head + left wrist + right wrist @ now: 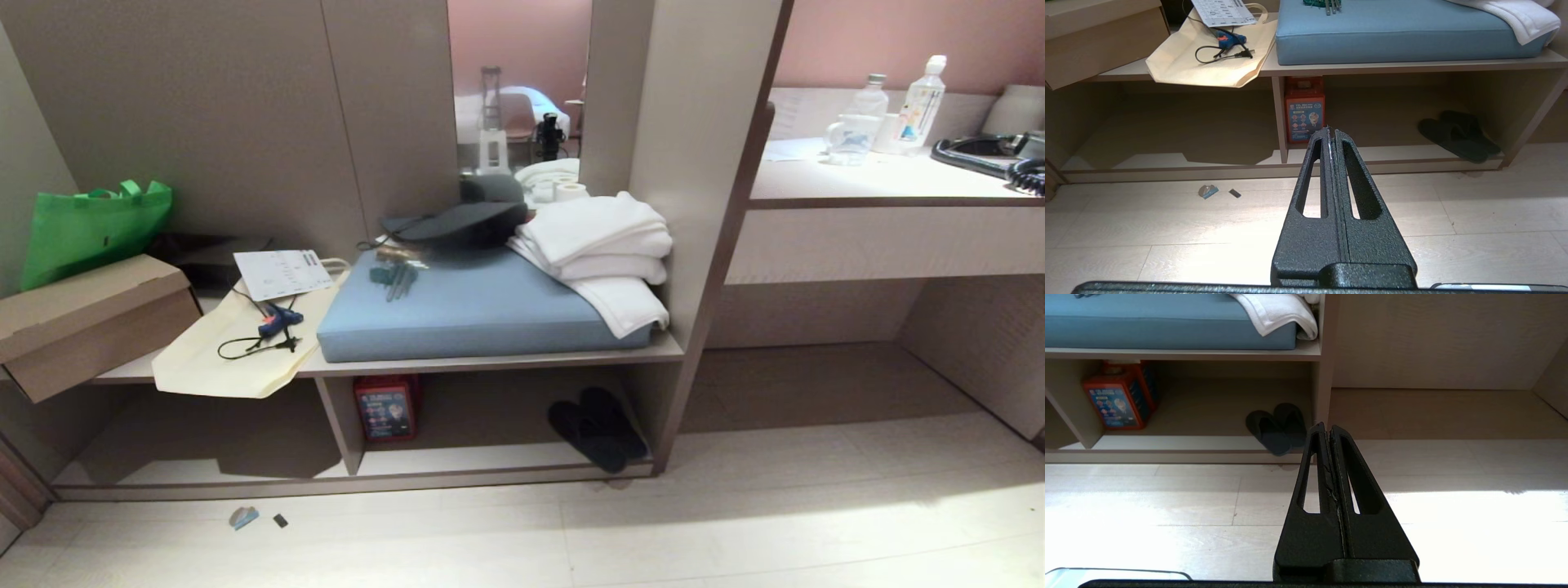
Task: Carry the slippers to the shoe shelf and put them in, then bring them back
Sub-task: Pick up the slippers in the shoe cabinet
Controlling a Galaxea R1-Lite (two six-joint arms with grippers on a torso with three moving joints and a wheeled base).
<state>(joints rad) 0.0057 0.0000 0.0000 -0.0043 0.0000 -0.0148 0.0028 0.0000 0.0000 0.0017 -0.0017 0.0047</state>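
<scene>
1. Right, fingers first: the left gripper (1329,130) has its two black fingers (1314,192) pressed flat together, nothing between them, tips hanging over the pale floor (1167,228) in front of the shelf.
2. Same story on the right gripper (1326,425): fingers (1359,490) closed tight against each other, holding nothing, poised above the floor just short of the shelf's right end.
3. Neither arm shows in the head view.
4. Past those tips, the slippers (598,427) sit side by side, touching, in the right-hand lower compartment of the shoe shelf (490,478), close to its right wall, on the pale base board.
5. Across that same compartment, a red box (385,408) stands upright against the divider panel.
6. Up on the top board lies a blue cushion (473,314), with folded white towels (600,245) piled on its right end and a dark cap (465,222) at the back.
7. Left of the cushion, a cream tote bag (233,359) lies flat with a black cable (253,345) on it, its edge drooping over the board.
8. Further left, a cardboard box (90,318) and a green bag (90,224).
9. On the floor in front lie two small scraps (245,517).
</scene>
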